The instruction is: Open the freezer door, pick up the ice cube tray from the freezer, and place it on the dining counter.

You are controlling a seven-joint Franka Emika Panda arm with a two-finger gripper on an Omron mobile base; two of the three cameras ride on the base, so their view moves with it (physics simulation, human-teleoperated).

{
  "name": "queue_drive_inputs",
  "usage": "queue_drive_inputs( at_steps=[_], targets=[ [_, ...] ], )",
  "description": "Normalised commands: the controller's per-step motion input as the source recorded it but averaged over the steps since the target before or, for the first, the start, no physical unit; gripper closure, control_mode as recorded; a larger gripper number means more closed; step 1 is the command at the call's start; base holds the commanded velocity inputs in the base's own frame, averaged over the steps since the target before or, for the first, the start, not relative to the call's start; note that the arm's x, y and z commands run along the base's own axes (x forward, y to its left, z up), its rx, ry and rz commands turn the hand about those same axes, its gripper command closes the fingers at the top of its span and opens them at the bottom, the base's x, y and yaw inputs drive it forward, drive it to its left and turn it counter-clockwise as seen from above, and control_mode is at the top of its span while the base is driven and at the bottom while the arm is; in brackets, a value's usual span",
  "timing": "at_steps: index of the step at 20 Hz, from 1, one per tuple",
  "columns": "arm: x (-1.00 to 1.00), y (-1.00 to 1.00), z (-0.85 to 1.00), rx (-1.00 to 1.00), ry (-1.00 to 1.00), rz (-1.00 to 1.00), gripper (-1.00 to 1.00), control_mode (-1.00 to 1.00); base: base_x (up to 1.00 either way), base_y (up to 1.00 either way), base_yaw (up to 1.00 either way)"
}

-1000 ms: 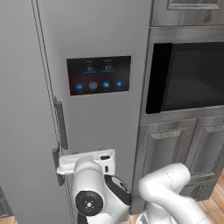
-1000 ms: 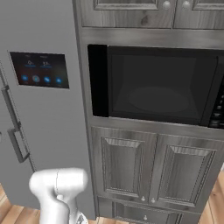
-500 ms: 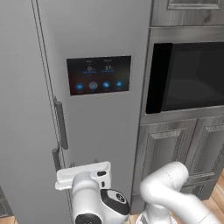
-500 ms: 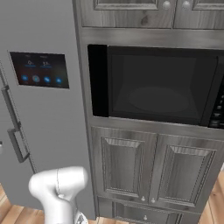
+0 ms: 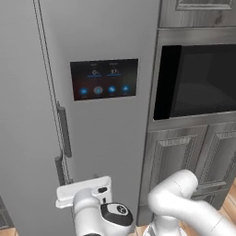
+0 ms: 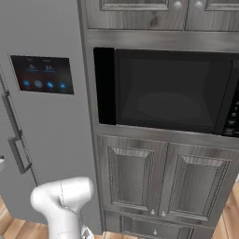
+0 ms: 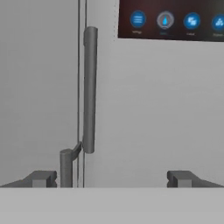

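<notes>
The freezer door (image 5: 23, 115) is the plain matte-grey panel at the left of the left base view. It is shut, flush with the neighbouring grey door (image 5: 106, 152), which carries a dark touchscreen panel (image 5: 104, 79). A narrow vertical seam separates the two doors.

Two dark vertical bar handles stand on either side of this seam. In the hand view the lower handle (image 7: 66, 168) belongs to the freezer door and sits left of the seam, its top end just above the grey band. The longer upper handle (image 7: 89, 89) sits right of the seam, on the touchscreen door. In the left base view the freezer door handle (image 5: 59, 169) appears just above the white hand of the arm.

The gripper (image 7: 111, 178) faces the doors with its fingers spread wide and nothing between them. The left fingertip (image 7: 41, 178) stands just left of the freezer door handle; the right fingertip (image 7: 181, 178) is well to the right, in front of the touchscreen door. Contact with the handle cannot be determined.

To the right of the refrigerator, a built-in black microwave (image 6: 168, 91) is set in grey wood-grain cabinetry (image 6: 158, 179). A wooden floor (image 6: 228, 219) shows at the lower edge of the right base view.
</notes>
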Motion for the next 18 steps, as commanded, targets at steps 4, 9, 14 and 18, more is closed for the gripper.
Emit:
queue_drive_inputs(
  at_steps=[4,9,14,18],
  targets=[
    [0.11,0.24,-0.18,0.0,-0.01,0.01,-1.0,-1.0,0.0,0.0,0.0],
    [0.15,0.31,-0.12,0.0,0.0,0.0,-1.0,-1.0,0.0,0.0,0.0],
    [0.16,0.28,-0.14,0.0,0.0,0.0,-1.0,-1.0,0.0,0.0,0.0],
    [0.17,0.07,-0.17,0.01,0.0,0.0,-1.0,-1.0,0.0,0.0,0.0]
  ],
)
